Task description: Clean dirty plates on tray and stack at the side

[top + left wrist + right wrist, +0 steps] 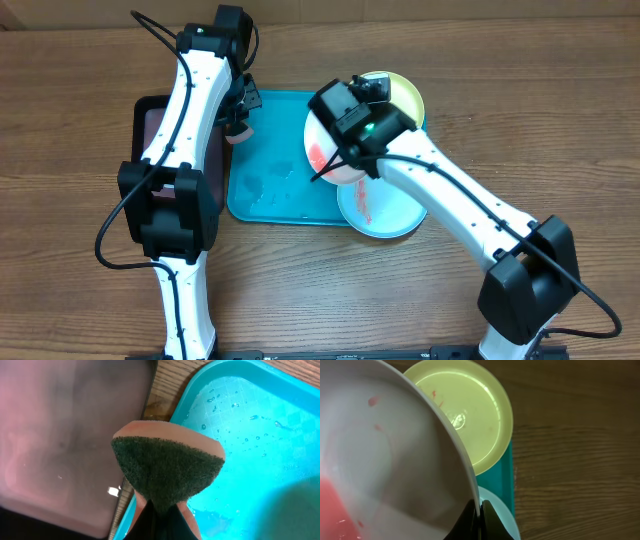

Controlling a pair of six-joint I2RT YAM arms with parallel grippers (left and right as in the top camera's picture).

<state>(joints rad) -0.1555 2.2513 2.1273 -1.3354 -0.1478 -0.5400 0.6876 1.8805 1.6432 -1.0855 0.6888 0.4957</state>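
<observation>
Right gripper (480, 512) has its two fingers pinched close together over the thin rim of the white plate (385, 460). It holds the plate tilted above the tray (509, 467), with a red-orange smear low on the plate's inner face and a few specks higher up. The plate looks like light, stiff plastic, so its weight should be no trouble. An edge pinch, though, probably lets it pivot or slip if it is pushed hard, all the more so where the surface is wet or greasy. The bare rim away from the smear seems the best place to hold, and scrubbing should press towards the fingers rather than across them. Just beyond the rim lies the light blue plate (498, 506), which in the overhead view overhangs the tray's near right edge and carries its own red streak. Further off, the yellow-green plate (470, 415) sits at the far right corner, faintly spotted, with the wooden table (580, 460) past it. Across the tray, the left gripper (159, 522) is closed around a sponge (167, 467), green scouring face outward, above the wet left edge. The black tray (65, 435) with its pinkish inside lies right alongside.
</observation>
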